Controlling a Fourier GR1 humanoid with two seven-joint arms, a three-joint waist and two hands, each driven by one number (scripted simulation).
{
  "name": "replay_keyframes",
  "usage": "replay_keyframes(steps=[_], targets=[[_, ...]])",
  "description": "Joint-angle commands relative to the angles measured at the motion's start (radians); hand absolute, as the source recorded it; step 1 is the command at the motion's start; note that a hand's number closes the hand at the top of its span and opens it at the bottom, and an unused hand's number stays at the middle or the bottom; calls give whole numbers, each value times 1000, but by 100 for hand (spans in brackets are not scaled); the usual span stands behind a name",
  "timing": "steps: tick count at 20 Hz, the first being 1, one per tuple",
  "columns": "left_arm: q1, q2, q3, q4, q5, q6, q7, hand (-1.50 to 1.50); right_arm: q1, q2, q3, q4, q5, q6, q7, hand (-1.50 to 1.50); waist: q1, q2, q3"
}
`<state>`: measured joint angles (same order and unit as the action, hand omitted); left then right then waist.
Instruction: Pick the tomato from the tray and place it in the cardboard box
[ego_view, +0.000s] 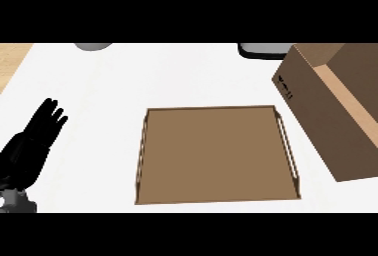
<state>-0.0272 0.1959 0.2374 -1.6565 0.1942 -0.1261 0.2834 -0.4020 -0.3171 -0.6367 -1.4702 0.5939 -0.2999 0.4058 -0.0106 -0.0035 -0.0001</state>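
We logged the tray (218, 155) bare at centre, tomato unseen, perhaps inside the cardboard box (332, 130) at three o'clock; the left hand (33, 137) rested at nine, fingers straight, holding nothing; we judged only confirming placement remained.

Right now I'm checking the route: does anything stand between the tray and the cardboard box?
Nothing visible: only bare counter separates the tray from the cardboard box at its right. No tomato shows on the tray.

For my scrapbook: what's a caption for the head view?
Brown tray holding nothing, cardboard box to its right, left hand open at the left.
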Motion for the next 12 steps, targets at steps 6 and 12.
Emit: replay_keyframes(steps=[6, 12], targets=[[-16, -11, -5, -24, 3, 11, 33, 0, 263, -14, -76, -252, -234, 146, -37, -150, 5, 2, 0], [-11, 12, 18, 64, -3, -38, -49, 0, 349, -89, -172, -161, -355, 207, -170, -150, 5, 3, 0]])
